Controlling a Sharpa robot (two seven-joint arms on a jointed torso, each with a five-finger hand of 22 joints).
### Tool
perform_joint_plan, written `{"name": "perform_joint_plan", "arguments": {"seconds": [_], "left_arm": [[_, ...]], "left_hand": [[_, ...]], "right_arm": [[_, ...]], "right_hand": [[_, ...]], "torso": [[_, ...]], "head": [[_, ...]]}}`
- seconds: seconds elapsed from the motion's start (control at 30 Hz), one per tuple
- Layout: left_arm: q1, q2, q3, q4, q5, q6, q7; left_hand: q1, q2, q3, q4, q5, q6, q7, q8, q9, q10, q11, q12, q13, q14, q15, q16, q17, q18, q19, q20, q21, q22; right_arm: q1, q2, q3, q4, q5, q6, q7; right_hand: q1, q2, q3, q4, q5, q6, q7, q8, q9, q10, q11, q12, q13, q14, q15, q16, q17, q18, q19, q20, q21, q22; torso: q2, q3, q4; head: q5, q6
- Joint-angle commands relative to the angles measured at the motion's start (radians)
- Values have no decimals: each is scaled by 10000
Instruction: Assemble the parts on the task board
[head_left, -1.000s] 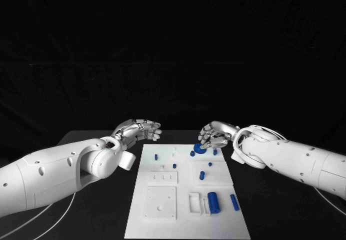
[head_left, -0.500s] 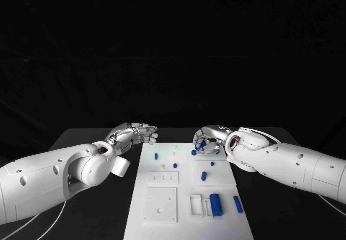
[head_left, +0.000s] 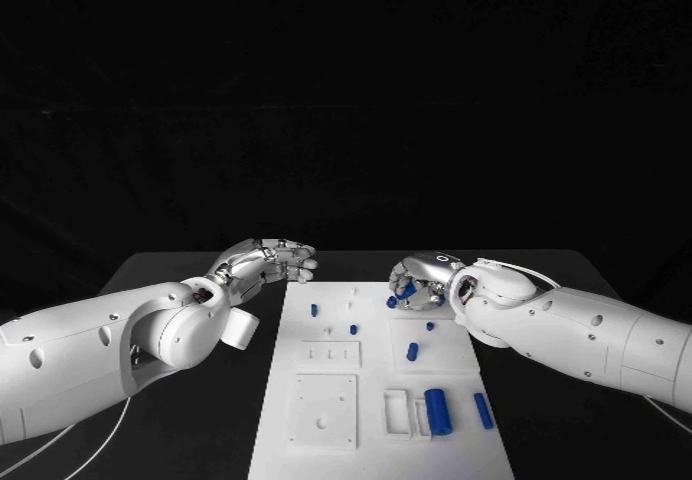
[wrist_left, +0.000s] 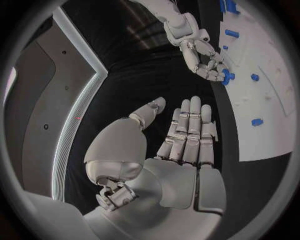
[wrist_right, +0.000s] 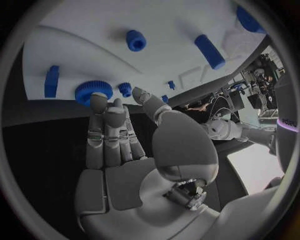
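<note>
Your right hand (wrist_right: 119, 150), fingers partly curled and holding nothing, touches the blue gear (wrist_right: 94, 91) at the task board's (head_left: 378, 440) far right, so curl around its rim squarely while the left hand (head_left: 270, 262) hovers open beside the board.

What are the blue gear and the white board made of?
The gear looks like matte blue plastic: even colour, fine moulded teeth round its rim, no metal glint. The board looks like smooth white plastic too, with flat raised blocks and slots in the same white, though painted metal can't be ruled out. The right hand beside the gear looks like silvery metal.
</note>
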Motion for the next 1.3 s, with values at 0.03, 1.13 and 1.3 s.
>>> {"name": "perform_joint_plan", "arguments": {"seconds": [0.03, 1.13, 1.3], "left_arm": [[44, -36, 9, 94, -44, -186, 224], [80, 105, 9, -272, -37, -183, 147], [80, 109, 9, -294, -37, -187, 142]], "left_hand": [[-33, -45, -60, -19, -16, -29, 214, -43, 17, -120, 13, -66, -19, -15, 45, -55, -12, -181, -24, -27, -23, -18], [5, -92, -55, -6, 19, -118, 263, -186, 59, -369, 152, -342, -70, -20, 60, -169, 3, -229, -57, -37, -28, -58], [11, -91, -52, -9, 22, -120, 264, -190, 62, -372, 154, -349, -70, -19, 59, -173, 4, -230, -58, -38, -28, -59]], "right_arm": [[3, 41, 5, -11, -544, -78, -259], [2, 133, 6, 30, -468, 222, -322], [2, 137, 6, 63, -468, 273, -328]], "right_hand": [[18, -105, 55, 3, 28, 12, 50, -74, -16, -54, 12, -44, -17, -61, 30, 75, -9, 297, 130, -64, 51, 232], [-299, -30, 510, 20, -240, 366, -69, -6, 28, 497, -175, 164, 151, -159, -148, 349, -221, 297, 192, -73, 334, 219], [-427, -28, 677, 27, -353, 479, -114, 21, 58, 659, -240, 203, 268, -172, -213, 394, -294, 297, 203, -90, 401, 219]], "torso": [[115, 20, 20], [542, 99, -6], [500, 58, 101]], "head": [[26, -15], [15, 179], [-102, 123]]}}
